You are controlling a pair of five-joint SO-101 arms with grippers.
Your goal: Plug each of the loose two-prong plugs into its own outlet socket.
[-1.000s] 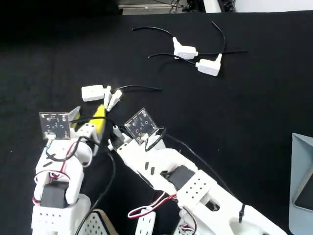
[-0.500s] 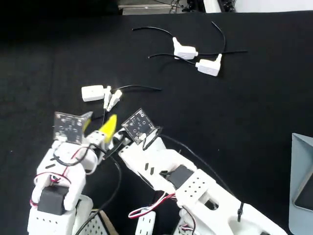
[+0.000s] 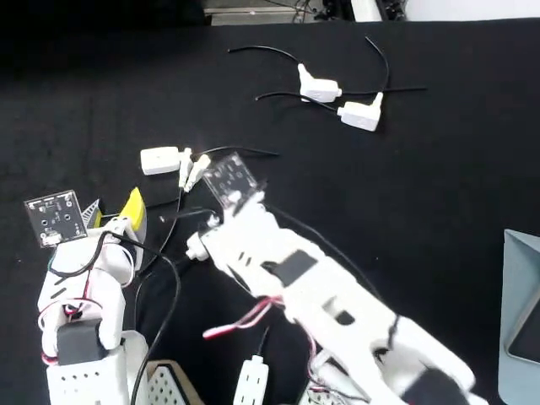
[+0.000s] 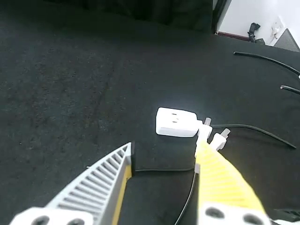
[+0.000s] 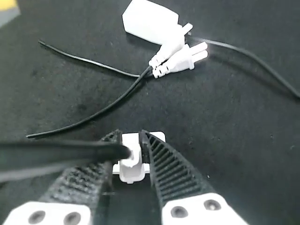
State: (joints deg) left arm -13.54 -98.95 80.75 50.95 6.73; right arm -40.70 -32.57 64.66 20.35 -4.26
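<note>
A white outlet socket (image 3: 159, 159) lies on the black table, with two loose white plugs (image 3: 192, 171) touching its end. The right wrist view has the same socket (image 5: 150, 21) and plugs (image 5: 180, 51) ahead of my right gripper (image 5: 131, 140). That gripper is shut on a small white plug (image 5: 130, 164) whose black cord (image 5: 56, 155) trails off sideways. My left gripper (image 4: 164, 150) is open and empty, short of the socket (image 4: 176, 123) and plugs (image 4: 213, 136). From above it sits at the left (image 3: 110, 207), and the right arm's wrist board (image 3: 229, 179) is just to the right of the plugs.
Two more white sockets (image 3: 319, 87) (image 3: 360, 116) with black cords lie at the back. A grey bin (image 3: 523, 321) stands at the right edge. A white power strip (image 3: 251, 384) sits at the front between the arm bases.
My left gripper has pulled back to the left, away from the two plugs. The right gripper has turned a little, almost on the spot.
</note>
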